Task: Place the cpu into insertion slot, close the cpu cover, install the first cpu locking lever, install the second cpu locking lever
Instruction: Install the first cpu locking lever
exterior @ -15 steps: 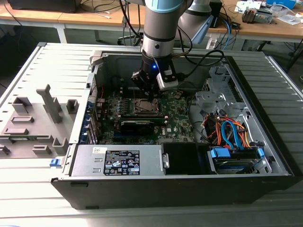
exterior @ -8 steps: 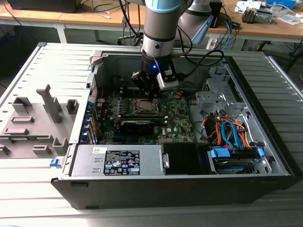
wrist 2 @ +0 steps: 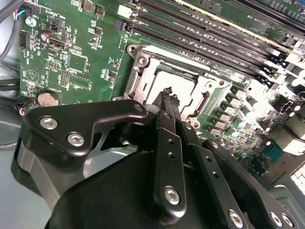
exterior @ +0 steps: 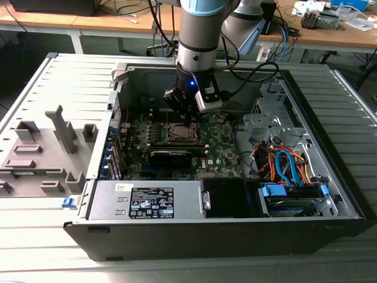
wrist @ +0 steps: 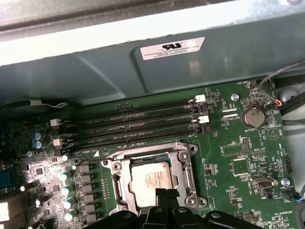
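Observation:
The cpu (wrist: 151, 177), a pale silver square, lies flat in the insertion slot (wrist: 117, 168), whose silver metal frame with corner screws sits around it on the green motherboard. The cpu (wrist 2: 177, 84) and the slot's frame (wrist 2: 143, 61) also show in the second wrist view. My gripper (wrist 2: 167, 94) hangs just over the cpu's edge, its black fingers drawn together to a narrow tip with nothing between them. Its tip (wrist: 167, 192) shows in the first wrist view too. In the exterior view the gripper (exterior: 187, 115) stands inside the open computer case above the slot (exterior: 178, 133). I cannot tell how the locking levers lie.
Memory slots (wrist: 138, 125) run beside the socket, and the case wall (wrist: 157, 71) rises behind them. A long black card (exterior: 171, 155) lies next to the slot. The power supply (exterior: 154, 200) and a drive with coloured cables (exterior: 288, 171) fill the case's near side. Grey fixtures (exterior: 47, 147) stand at the exterior view's left.

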{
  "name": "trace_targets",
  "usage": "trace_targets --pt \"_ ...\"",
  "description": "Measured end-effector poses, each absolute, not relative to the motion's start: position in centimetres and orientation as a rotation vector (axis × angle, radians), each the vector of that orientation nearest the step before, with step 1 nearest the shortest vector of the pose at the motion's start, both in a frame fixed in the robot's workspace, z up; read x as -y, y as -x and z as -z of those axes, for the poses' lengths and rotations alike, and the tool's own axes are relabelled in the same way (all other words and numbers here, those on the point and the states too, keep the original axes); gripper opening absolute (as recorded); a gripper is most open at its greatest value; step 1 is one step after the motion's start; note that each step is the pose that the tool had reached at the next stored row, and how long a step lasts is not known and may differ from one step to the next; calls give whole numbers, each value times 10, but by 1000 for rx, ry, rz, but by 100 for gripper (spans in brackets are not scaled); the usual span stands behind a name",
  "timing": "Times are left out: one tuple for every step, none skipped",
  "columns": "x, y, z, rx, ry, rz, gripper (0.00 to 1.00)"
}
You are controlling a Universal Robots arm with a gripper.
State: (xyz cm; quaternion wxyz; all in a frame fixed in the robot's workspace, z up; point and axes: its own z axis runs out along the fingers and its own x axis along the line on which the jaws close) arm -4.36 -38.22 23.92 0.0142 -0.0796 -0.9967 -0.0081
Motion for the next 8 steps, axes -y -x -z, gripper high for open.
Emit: trace_targets --pt "382 44 -239 3103 247 25 11" --pt "382 44 -239 3103 246 25 11" --pt "382 44 -239 3103 244 25 11" --pt "382 44 -239 3104 243 25 11" --pt "382 44 -239 3104 242 25 11" --pt "382 44 -239 3104 241 25 11" --pt "382 44 -239 3104 240 25 11" --pt "382 44 -239 3104 238 25 11"
